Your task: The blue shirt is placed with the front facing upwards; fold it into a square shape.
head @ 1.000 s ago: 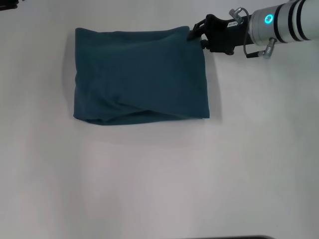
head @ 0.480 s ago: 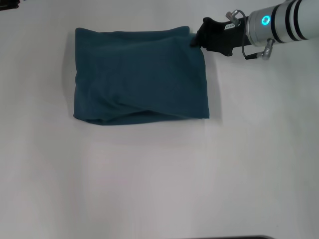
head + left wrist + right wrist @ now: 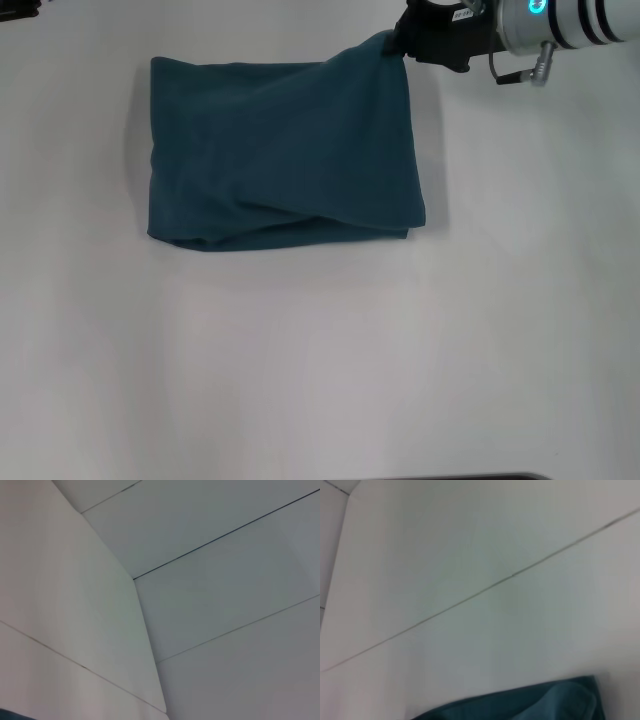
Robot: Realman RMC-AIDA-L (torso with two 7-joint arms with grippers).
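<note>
The blue shirt lies folded on the white table, one far corner pinched and lifted by the right hand. It's soft, floppy cloth, so corners and edges look like the best places to grab.

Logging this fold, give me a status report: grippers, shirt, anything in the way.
Right gripper shut on the blue shirt, far right corner lifted. Left gripper just in view at the far left, clear of the shirt. Shirt folded to a rough rectangle. Nothing in the way.

we see open table on every side of the shirt, with only the right gripper at its far right corner.
</note>
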